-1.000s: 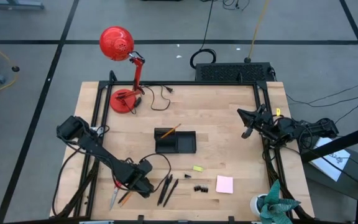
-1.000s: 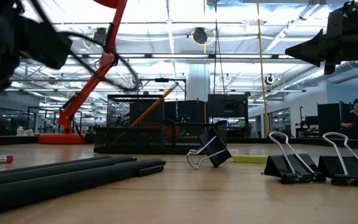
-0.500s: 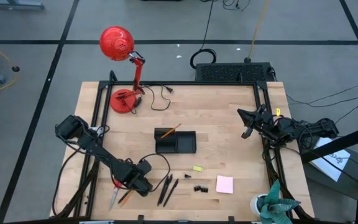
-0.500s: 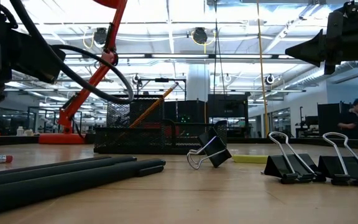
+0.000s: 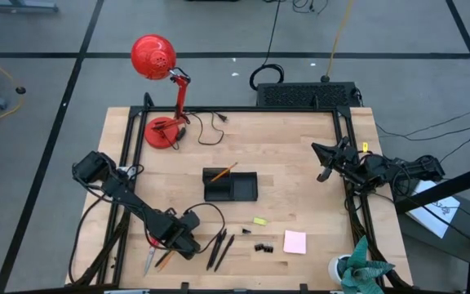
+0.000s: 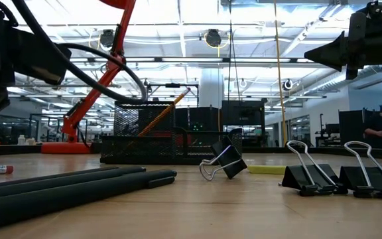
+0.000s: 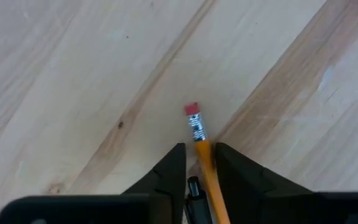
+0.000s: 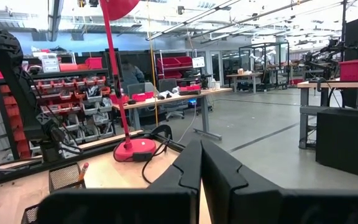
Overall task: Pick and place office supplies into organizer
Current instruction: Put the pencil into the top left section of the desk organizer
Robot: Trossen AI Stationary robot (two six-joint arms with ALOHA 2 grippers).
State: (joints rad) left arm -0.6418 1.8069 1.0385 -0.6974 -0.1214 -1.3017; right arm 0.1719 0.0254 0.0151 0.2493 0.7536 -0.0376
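Wooden table [image 5: 284, 155] — organizer [image 5: 230, 185], one pencil [image 5: 223, 171] inside

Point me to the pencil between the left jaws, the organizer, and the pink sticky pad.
pencil [image 7: 202, 149]: left wrist view, on its orange shaft just below the metal band.
organizer [image 5: 240, 189]: high view, on its right compartment.
sticky pad [image 5: 294, 242]: high view, on the middle of its top sheet.

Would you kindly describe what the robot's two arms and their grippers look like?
Both are dark, jointed arms with black cables looped alongside. The left gripper has two matte black, wedge-shaped fingers tapering to blunt tips. The right gripper has the same black tapered fingers. No markings are visible.
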